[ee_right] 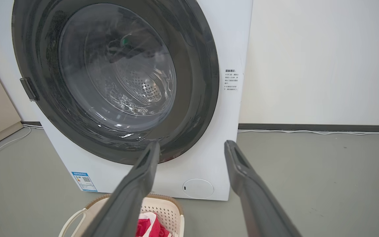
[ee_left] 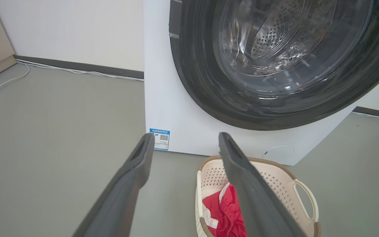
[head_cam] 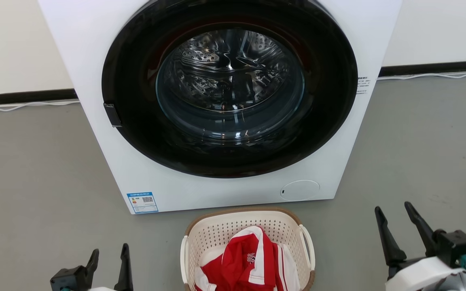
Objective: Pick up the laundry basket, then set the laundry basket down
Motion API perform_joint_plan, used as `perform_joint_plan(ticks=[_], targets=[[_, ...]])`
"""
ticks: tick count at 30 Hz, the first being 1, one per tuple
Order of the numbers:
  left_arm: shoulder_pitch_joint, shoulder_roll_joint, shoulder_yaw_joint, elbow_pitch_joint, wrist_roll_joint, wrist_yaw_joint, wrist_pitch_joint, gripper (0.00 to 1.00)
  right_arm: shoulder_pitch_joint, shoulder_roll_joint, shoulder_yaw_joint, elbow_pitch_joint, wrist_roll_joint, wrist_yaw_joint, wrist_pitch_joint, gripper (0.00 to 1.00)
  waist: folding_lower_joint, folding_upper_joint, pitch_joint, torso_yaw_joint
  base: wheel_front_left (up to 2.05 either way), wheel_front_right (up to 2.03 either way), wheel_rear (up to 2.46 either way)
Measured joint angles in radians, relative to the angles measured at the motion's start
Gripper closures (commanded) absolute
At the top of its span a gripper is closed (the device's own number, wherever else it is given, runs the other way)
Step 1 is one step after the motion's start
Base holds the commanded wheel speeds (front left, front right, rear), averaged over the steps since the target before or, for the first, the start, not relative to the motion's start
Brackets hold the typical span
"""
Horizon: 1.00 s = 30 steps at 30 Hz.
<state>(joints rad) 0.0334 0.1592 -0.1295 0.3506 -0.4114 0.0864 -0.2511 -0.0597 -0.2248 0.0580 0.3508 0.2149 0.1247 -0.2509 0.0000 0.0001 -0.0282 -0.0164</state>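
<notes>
The laundry basket (head_cam: 217, 234) stands on the grey floor just in front of the washing machine, cream-white and perforated with a brown rim and white loop handles. It holds a red and white garment (head_cam: 249, 262). My left gripper (head_cam: 109, 254) is open at the lower left, well apart from the basket. My right gripper (head_cam: 392, 210) is open at the lower right, also clear of it. In the left wrist view the basket (ee_left: 278, 184) lies partly behind the right finger of my gripper (ee_left: 185, 140). In the right wrist view the basket (ee_right: 163, 207) sits below my open gripper (ee_right: 192, 148).
A white front-loading washing machine (head_cam: 164, 190) with a shut dark round door (head_cam: 229, 89) rises right behind the basket. White cables (head_cam: 26, 106) run along the dark skirting by the wall. Bare grey floor (head_cam: 34, 169) spreads on both sides.
</notes>
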Motion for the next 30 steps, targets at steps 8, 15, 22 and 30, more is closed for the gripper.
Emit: perform_joint_plan(ticks=[8, 15, 22, 30], targets=[[0.039, -0.023, 0.041, -0.019, 0.023, -0.015, 0.0, 1.0, 0.051, 0.013, -0.026, -0.021, -0.018, 0.0, 0.0, 1.0, -0.0001, 0.0, -0.019, -0.007, 0.0, 0.0, 0.0], [0.077, -0.054, 0.03, 0.053, 0.019, -0.016, 0.01, 1.0, 0.108, 0.053, -0.017, 0.049, -0.007, -0.001, 0.006, 1.0, 0.0, 0.0, -0.019, -0.006, 0.0, 0.0, 0.0], [0.078, -0.057, 0.036, 0.051, -0.048, -0.018, 0.032, 1.0, 0.106, 0.054, -0.024, 0.044, 0.069, -0.001, 0.025, 1.0, 0.0005, 0.0, -0.018, -0.005, 0.0, 0.0, 0.0], [0.078, -0.059, 0.049, 0.041, -0.13, -0.035, 0.054, 1.0, 0.104, 0.068, -0.031, 0.039, 0.158, -0.001, 0.049, 1.0, 0.0003, 0.0, -0.013, -0.004, 0.0, 0.0, 0.0]])
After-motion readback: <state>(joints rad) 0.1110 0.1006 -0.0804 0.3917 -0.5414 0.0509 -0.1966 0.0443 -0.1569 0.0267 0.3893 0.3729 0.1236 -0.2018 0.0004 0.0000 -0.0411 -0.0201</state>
